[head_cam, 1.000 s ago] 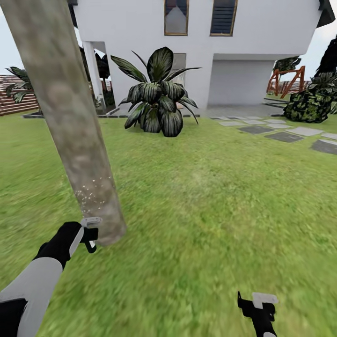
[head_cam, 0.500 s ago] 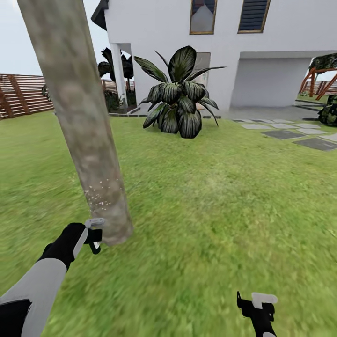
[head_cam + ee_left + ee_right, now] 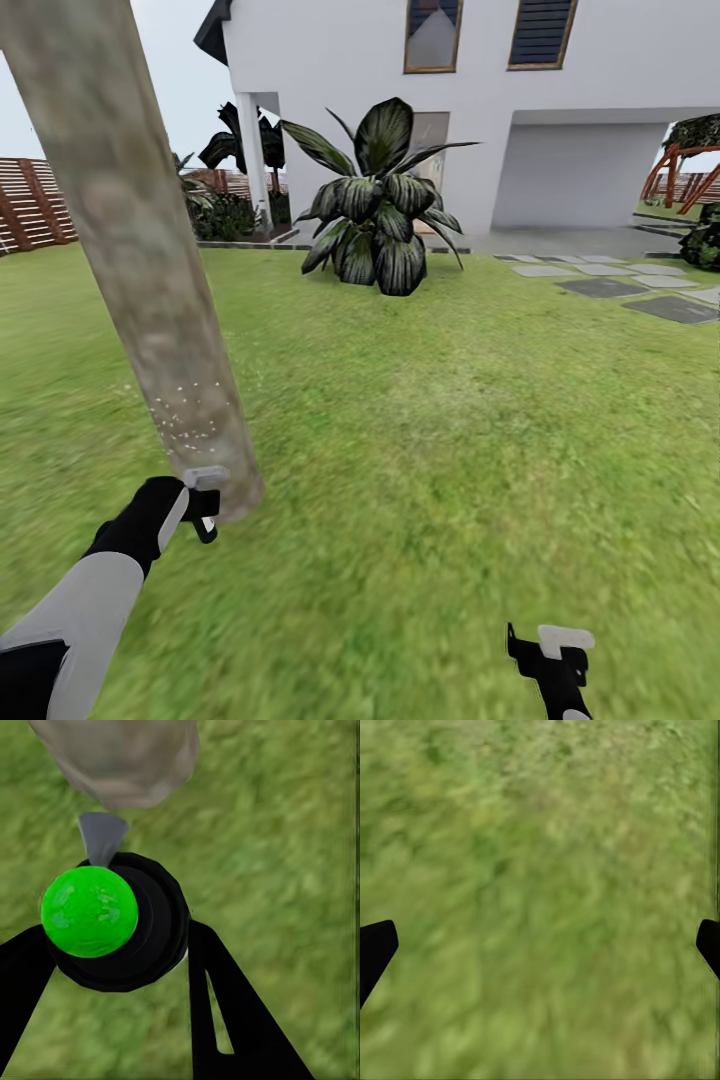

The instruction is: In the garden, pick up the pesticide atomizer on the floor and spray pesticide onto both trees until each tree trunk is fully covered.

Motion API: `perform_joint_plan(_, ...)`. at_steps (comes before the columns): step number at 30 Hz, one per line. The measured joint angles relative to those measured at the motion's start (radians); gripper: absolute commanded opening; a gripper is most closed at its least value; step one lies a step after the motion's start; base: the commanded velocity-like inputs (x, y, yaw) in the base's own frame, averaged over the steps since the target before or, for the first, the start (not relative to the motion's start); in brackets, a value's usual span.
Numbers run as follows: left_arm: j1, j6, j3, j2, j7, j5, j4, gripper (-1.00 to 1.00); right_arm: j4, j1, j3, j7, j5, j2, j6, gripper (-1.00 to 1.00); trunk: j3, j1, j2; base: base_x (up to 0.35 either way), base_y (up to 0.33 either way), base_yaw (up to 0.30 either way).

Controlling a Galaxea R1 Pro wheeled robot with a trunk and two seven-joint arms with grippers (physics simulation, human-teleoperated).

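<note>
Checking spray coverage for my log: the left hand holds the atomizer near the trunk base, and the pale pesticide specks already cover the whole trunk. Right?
Not quite. The head view shows the pesticide specks only in a small patch low on the trunk. The left hand does hold the atomizer near the base.

The tree trunk (image 3: 140, 260) rises from the lawn (image 3: 430, 420) at the left of the head view, leaning leftward toward its top. The left pincer (image 3: 203, 503) sits just before the trunk's base, closed around the atomizer (image 3: 116, 922), whose nozzle faces the trunk (image 3: 120, 757). Specks of pesticide (image 3: 185, 415) lie on the trunk just above that pincer. The right pincer (image 3: 553, 650) hangs well apart at lower right, over bare grass (image 3: 540, 900), its fingers (image 3: 375, 949) spread wide. Behind, a broad-leaved plant (image 3: 375, 215) stands before the house (image 3: 480, 110); stepping slabs (image 3: 620, 285) lie to the right, a fence (image 3: 35, 205) far left
</note>
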Motion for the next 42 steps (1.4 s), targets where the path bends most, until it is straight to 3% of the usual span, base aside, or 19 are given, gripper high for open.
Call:
perform_joint_plan(9, 0.000, 0.000, 0.000, 0.000, -0.001, 0.003, 0.002, -1.00, 0.000, 0.000, 0.000, 0.000, 0.000, 0.003, 0.000, 1.00, 0.000, 0.000, 0.000, 0.087, -0.272, 0.136)
perform_joint_plan(12, 0.001, 0.000, 0.000, 0.000, -0.002, 0.038, 0.002, -1.00, 0.000, 0.000, 0.000, 0.000, 0.000, 0.003, 0.000, 1.00, 0.000, 0.000, 0.000, 0.183, -0.244, 0.270)
perform_joint_plan(15, 0.002, -0.001, 0.000, -0.001, -0.004, 0.052, 0.003, -1.00, 0.000, 0.000, 0.000, 0.000, 0.000, 0.004, 0.000, 1.00, 0.000, 0.000, 0.000, 0.188, -0.241, 0.275)
perform_joint_plan(26, 0.002, -0.003, -0.001, -0.008, -0.005, 0.053, 0.018, -1.00, 0.000, 0.000, 0.000, 0.000, 0.000, 0.004, 0.000, 1.00, 0.000, 0.000, 0.000, 0.223, -0.213, 0.265)
perform_joint_plan(42, 0.002, -0.004, -0.001, -0.006, -0.002, 0.049, 0.023, -1.00, 0.000, 0.000, 0.000, 0.000, 0.000, 0.003, 0.000, 1.00, 0.000, 0.000, 0.000, 0.084, -0.257, 0.081)
